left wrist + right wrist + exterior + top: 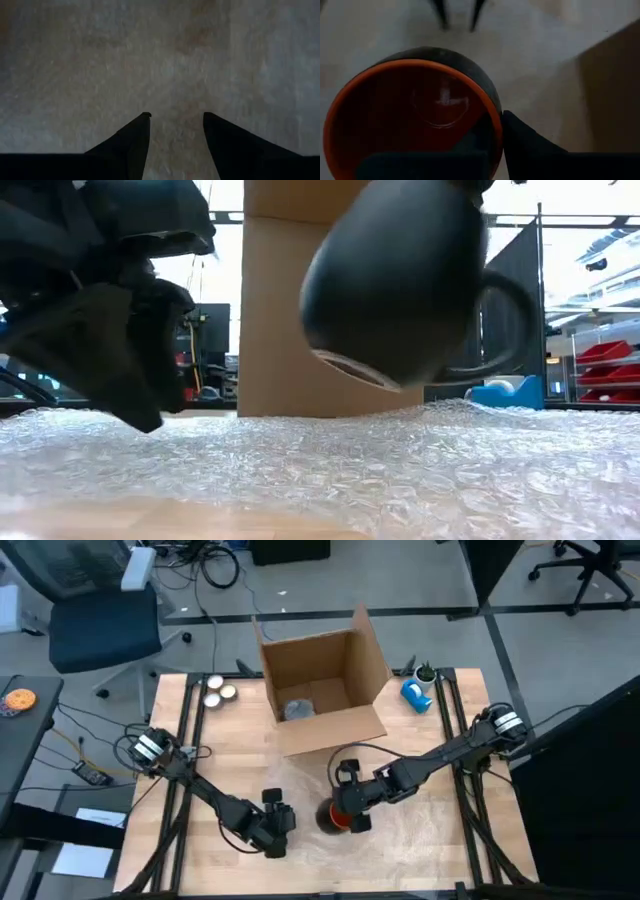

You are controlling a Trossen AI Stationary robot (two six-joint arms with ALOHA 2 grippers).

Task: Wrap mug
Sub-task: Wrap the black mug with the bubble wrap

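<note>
My right gripper (345, 817) pinches the rim of a round black mug (400, 280), orange inside, tilted above knobbly bubble wrap (420, 470). My left gripper (175, 122) hovers, fingers parted.

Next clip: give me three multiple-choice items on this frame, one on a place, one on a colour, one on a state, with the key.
1. Where is the mug?
A. inside the box
B. lifted above the bubble wrap
C. beside the tape roll

2. What colour is the mug's inside?
A. orange-red
B. white
C. blue

3. How is the left claw?
A. shut on the mug
B. shut on the wrap
C. open, holding nothing

Key:
1 B: the low view shows a gap between the mug's base and the bubble wrap, with the right claw holding its rim.
2 A: the right wrist view looks into an orange-red interior.
3 C: the left wrist view shows two fingers apart with only wrap between them.
</note>
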